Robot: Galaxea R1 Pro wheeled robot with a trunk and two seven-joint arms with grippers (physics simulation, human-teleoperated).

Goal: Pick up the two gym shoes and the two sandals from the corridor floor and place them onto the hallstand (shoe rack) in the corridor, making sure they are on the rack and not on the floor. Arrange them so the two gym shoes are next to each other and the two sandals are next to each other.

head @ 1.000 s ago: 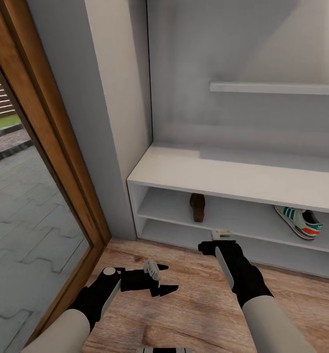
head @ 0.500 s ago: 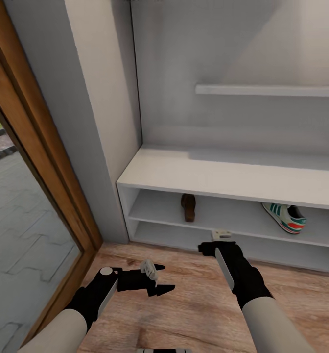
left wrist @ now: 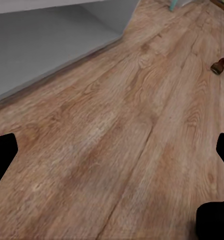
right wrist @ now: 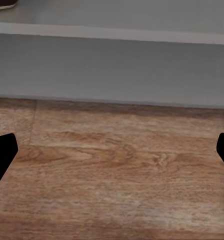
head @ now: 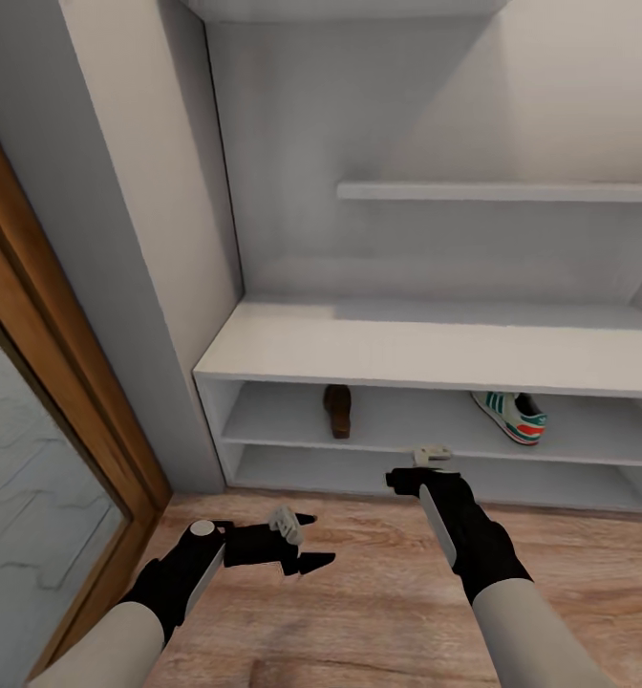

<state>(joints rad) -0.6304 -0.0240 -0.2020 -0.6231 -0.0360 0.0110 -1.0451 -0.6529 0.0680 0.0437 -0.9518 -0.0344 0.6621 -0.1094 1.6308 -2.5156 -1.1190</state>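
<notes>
Lying toe-left on hallstand [head: 436, 344] shelf: gym shoe [head: 510, 417].

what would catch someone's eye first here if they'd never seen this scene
Likely the white sneaker with teal stripes and an orange-red heel, on the upper open shelf of the low white shoe rack, towards its right. A dark-brown sandal sits apart, further left on that shelf. Below, both black grippers, left and right, hang empty over light-brown wood-plank floor.

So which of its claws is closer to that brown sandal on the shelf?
Right. The right gripper hovers just below and right of the sandal; the left gripper hangs lower, over the floor.
</notes>
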